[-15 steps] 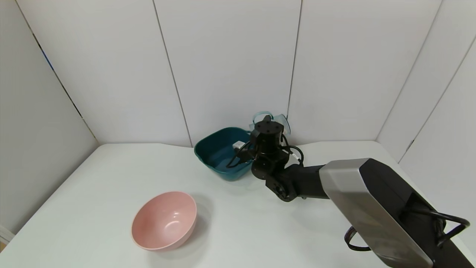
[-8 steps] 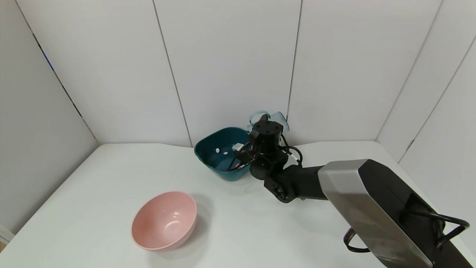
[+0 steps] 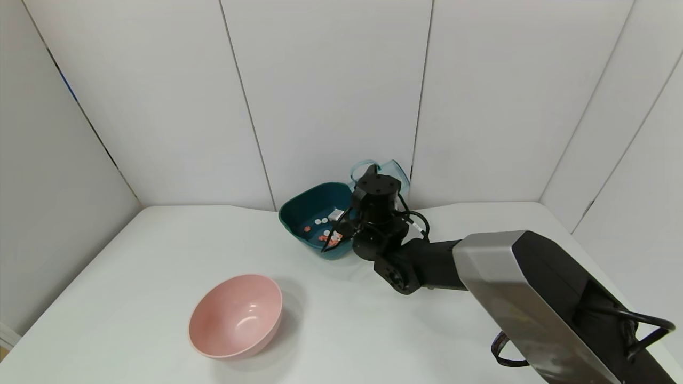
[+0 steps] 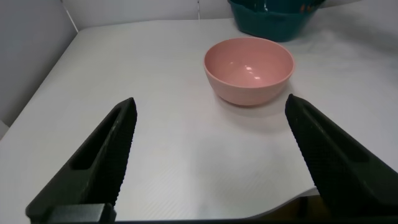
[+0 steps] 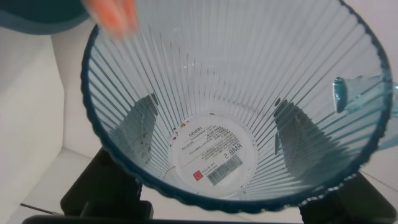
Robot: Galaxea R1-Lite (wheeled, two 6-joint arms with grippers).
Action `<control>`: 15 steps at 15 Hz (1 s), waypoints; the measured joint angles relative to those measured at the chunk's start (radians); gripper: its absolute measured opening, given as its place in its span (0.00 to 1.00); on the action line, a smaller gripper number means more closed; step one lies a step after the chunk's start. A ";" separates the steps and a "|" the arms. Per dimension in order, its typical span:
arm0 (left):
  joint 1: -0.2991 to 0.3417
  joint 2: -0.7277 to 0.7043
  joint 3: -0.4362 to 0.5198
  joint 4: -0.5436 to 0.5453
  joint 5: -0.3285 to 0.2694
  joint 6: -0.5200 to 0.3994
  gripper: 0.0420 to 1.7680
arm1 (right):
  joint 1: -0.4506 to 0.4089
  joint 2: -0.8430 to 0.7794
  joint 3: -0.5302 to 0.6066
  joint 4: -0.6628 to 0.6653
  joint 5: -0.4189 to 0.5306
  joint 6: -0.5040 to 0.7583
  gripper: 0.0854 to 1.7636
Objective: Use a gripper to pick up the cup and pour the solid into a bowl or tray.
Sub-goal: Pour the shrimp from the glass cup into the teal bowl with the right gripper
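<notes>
Right gripper point(image 3: 373, 178) tips the cup point(image 3: 394, 172) over the teal bowl point(image 3: 301, 205), with the solid point(image 3: 326, 235) lying inside the bowl.

The right gripper is clamped around the ribbed, light-blue cup point(image 5: 236, 106); through the clear wall its two dark fingers point(image 5: 138, 124) press against opposite sides. The cup is tilted, its mouth turned toward the bowl just beside the gripper, and one blurred orange piece point(image 5: 112, 15) shows at the cup's rim. White and orange-pink pieces are scattered on the bowl floor below and beside the gripper. A round pink bowl point(image 3: 236, 316) sits well apart, nearer the robot. The left gripper point(image 4: 211, 155) hangs parked with fingers spread wide and empty, the pink bowl point(image 4: 249, 70) ahead of it.
</notes>
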 joint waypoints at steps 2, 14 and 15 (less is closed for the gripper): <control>0.000 0.000 0.000 0.000 0.000 0.000 0.97 | 0.004 0.000 0.001 0.000 0.000 -0.022 0.75; 0.000 0.000 0.000 0.000 0.000 0.000 0.97 | 0.016 0.012 0.002 -0.105 -0.019 -0.049 0.75; 0.000 0.000 0.000 0.000 0.000 0.000 0.97 | 0.014 0.014 0.004 -0.105 -0.021 -0.038 0.75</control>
